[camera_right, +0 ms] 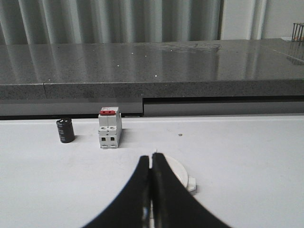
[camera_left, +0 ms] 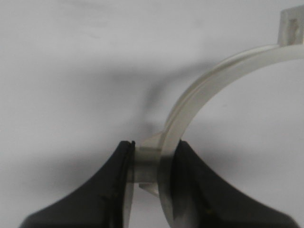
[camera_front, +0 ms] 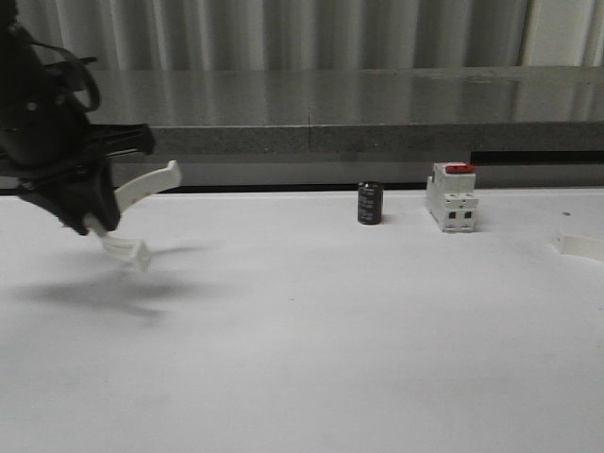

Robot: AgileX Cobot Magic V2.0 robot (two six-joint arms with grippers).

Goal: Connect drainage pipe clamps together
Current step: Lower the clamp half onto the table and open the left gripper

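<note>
One white half-ring drainage pipe clamp [camera_front: 142,186] hangs above the table at the far left, and my left gripper [camera_front: 99,223] is shut on it. In the left wrist view the fingers [camera_left: 152,164] pinch the clamp [camera_left: 213,76] at its small outer lug, and the arc curves away to a flat end tab. A second white clamp [camera_right: 183,176] lies flat on the table just behind my right gripper [camera_right: 152,159]. That gripper is shut with nothing between its fingers. The same clamp [camera_front: 580,246] shows at the table's right edge.
A small black cylinder [camera_front: 370,203] and a white boxy breaker with a red top [camera_front: 451,196] stand at the back of the white table [camera_front: 302,359]. A grey stone ledge [camera_front: 377,113] runs behind them.
</note>
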